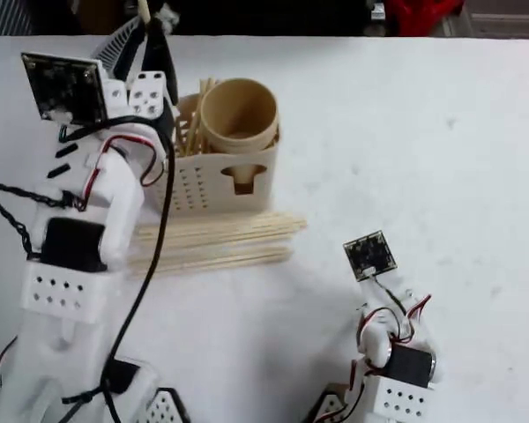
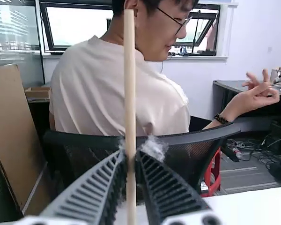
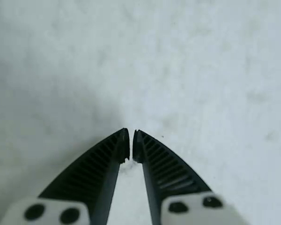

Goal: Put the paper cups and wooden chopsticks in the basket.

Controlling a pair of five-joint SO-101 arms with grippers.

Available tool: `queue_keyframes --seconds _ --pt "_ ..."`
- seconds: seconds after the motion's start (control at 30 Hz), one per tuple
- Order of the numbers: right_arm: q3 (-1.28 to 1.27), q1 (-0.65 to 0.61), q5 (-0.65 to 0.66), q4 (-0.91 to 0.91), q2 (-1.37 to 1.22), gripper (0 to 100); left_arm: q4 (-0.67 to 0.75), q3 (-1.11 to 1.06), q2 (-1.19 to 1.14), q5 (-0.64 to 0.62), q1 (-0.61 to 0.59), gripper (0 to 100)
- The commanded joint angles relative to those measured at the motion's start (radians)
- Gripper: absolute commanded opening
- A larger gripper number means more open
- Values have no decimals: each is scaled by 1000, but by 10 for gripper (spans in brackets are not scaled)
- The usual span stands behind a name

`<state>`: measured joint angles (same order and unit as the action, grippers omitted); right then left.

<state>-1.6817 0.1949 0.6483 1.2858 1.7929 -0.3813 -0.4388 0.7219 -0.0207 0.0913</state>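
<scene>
OK, I see left jaws pinching one wooden chopstick [image 2: 129, 84], upright between them; right jaws pressed together, counter [image 3: 201, 70] just beyond their tips.

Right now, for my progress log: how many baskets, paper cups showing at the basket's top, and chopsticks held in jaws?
basket: 1
paper cup at its top: 1
chopstick in jaws: 1
total: 3
</scene>
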Motion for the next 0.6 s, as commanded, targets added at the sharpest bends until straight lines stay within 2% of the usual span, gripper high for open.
queue_keyframes --seconds 0.0,0.27,0.43,0.57 --pt "-9 -13 8 2 10 33 29 -21 -5 -14 -7 24" --pt "-9 -13 8 2 10 33 25 -97 -5 -14 -12 25" --pt "-9 -13 8 2 10 33 21 -101 -5 -20 -8 98" --pt "-9 -13 8 2 10 33 21 -101 -4 -18 -12 98"
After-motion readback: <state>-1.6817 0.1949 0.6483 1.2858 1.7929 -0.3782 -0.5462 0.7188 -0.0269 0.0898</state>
